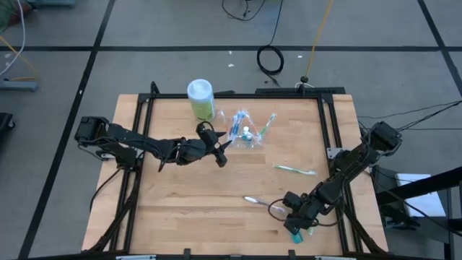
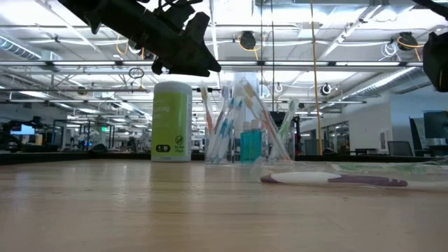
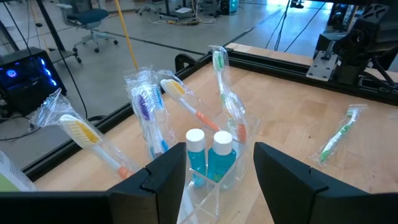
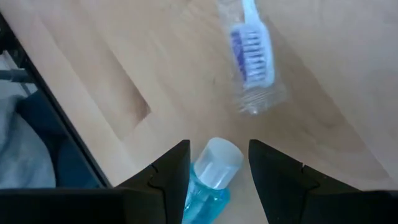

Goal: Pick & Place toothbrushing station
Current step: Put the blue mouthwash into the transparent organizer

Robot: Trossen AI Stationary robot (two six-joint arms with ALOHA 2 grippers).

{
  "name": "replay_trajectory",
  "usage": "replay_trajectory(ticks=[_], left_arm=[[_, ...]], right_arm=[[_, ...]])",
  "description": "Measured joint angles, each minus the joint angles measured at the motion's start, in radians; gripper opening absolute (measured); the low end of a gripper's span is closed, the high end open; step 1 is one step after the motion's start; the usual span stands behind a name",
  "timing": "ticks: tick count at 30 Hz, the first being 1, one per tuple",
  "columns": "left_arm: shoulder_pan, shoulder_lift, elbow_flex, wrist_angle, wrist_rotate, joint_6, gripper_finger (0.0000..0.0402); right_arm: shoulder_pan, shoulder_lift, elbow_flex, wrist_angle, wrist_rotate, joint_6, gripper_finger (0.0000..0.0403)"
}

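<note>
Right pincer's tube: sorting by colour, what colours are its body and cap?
Blue tube, white cap; clearest in the right wrist view.

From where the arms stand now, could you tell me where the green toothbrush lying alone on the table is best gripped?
Grip the green toothbrush at mid-handle, coming straight down from above. It lies flat in its clear wrapper, apart from the clear cup, so fingers can close across the slim handle. The right gripper looks nearer, but a small blue tube sits between its fingers.
</note>
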Motion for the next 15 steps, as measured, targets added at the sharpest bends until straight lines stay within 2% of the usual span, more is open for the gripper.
replay_trajectory(ticks=[4,15], left_arm=[[0.006,0.0,0.0,0.0,0.0,0.004,0.0195],[0.014,0.0,0.0,0.0,0.0,0.005,0.0195]], right_arm=[[0.013,0.004,0.0,-0.022,0.026,0.0,0.0155],[0.013,0.062,0.004,-0.036,0.002,-0.025,0.0155]])
